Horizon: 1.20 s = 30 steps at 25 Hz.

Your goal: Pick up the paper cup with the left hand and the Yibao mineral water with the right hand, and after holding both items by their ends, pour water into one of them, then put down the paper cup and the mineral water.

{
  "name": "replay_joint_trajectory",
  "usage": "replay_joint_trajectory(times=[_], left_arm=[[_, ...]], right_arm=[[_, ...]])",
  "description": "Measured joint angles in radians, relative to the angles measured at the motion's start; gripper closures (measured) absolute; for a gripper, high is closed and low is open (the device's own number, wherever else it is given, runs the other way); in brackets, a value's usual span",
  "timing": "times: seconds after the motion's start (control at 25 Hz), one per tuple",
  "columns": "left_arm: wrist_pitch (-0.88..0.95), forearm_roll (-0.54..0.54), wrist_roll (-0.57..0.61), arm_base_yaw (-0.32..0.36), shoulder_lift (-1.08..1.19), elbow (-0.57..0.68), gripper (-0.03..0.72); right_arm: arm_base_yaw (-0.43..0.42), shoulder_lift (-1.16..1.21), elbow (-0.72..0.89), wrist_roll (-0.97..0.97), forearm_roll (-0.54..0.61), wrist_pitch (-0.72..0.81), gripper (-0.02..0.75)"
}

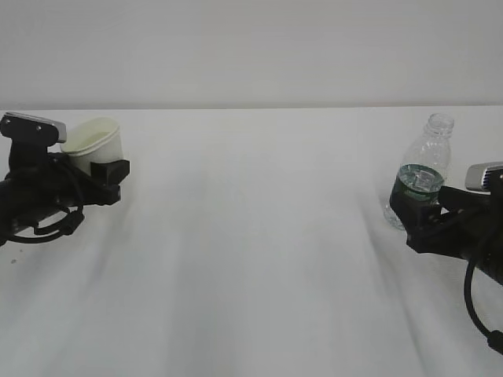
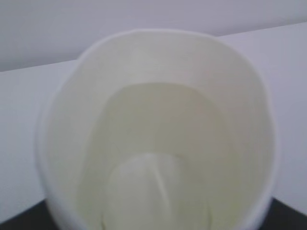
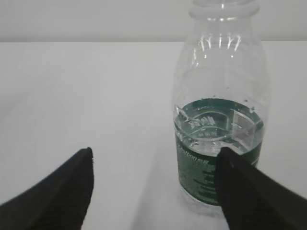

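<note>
Your left gripper (image 1: 98, 174) grips the cup (image 1: 94, 143) at the far left of the exterior view, tilted. At the far right, the bottle (image 1: 420, 173) stands on the table (image 1: 251, 236); your right gripper (image 3: 153, 191) is spread open, the bottle against its right finger. Pickup is half done, I judge: centre on the bottle, then close.

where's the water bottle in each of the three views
Exterior view: the water bottle stands at the far right, leaning a little, right beside the right gripper.
Left wrist view: not in it; the paper cup fills the picture.
Right wrist view: right of centre, close up, its green label behind the right-hand finger.
Shared landmark: the white table, seen in all three.
</note>
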Motion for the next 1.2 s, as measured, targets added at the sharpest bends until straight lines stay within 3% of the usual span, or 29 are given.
replay_joint_trajectory(times=[0.48,1.2], left_arm=[[0.0,-0.007,0.002,0.06,0.0,0.0,0.271],[-0.095,-0.014,0.002,0.064,0.086,0.0,0.271]], right_arm=[[0.0,0.0,0.0,0.001,0.0,0.0,0.146],[0.0,0.0,0.0,0.002,-0.004,0.0,0.146]])
